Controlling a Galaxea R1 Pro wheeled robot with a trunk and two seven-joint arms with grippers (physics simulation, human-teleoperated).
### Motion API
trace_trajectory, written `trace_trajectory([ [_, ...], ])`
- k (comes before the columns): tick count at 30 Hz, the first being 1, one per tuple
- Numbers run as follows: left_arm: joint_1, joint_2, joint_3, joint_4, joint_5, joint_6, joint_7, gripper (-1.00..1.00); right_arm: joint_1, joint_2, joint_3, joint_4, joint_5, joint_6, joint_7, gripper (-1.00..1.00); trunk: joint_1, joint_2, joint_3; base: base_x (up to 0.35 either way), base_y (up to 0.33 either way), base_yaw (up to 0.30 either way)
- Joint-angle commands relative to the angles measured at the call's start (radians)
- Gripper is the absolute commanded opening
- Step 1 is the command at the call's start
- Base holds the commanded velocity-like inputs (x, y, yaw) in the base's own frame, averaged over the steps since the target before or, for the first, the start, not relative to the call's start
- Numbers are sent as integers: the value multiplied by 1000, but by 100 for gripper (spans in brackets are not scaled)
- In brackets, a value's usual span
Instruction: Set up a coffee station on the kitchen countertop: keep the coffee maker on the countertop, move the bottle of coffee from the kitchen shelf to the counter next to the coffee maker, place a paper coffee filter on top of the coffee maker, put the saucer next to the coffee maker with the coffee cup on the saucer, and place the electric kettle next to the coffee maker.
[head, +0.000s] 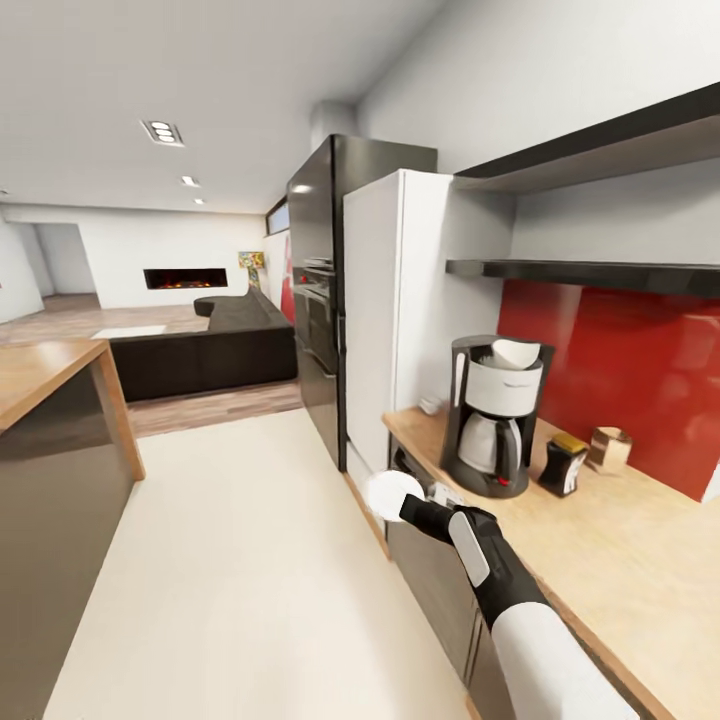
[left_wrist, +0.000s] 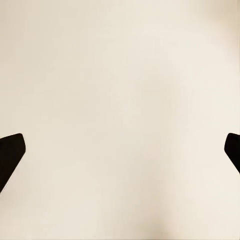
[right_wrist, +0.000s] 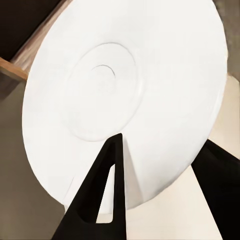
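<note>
The coffee maker stands on the kitchen countertop with a white paper filter in its top. Just right of it stands the bottle of coffee. My right gripper is shut on the rim of the white saucer, held upright-tilted off the counter's front left corner. Up close the saucer shows its underside, one black finger lying across it. My left gripper is open over bare floor. A small white thing behind the coffee maker is too small to name. The electric kettle is out of view.
A tan block sits right of the bottle. A white fridge and black oven tower close the counter's far end. Dark shelves run above a red backsplash. A wood-topped island stands left across the pale floor aisle.
</note>
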Motion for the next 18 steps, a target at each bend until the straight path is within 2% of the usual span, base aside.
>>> trace_trajectory([
  [1, -1, 0, 2, 2, 10, -2, -8, 100, -1, 1, -6, -2, 2, 6, 5, -100, 1, -1, -2, 292, 220, 279],
  [6, -1, -1, 2, 4, 10, -1, -8, 100, 0, 1, -6, -5, 0, 6, 5, -100, 1, -1, -2, 254, 256, 158],
  [14, -1, -2, 1, 5, 8, -1, -9, 100, -1, 1, -5, -5, 2, 6, 8, -100, 1, -1, -2, 248, 257, 9],
  [18, -2, -3, 2, 5, 4, -1, -9, 100, -1, 1, -3, -5, 2, 6, 8, -100, 1, -1, -2, 307, 139, 0],
])
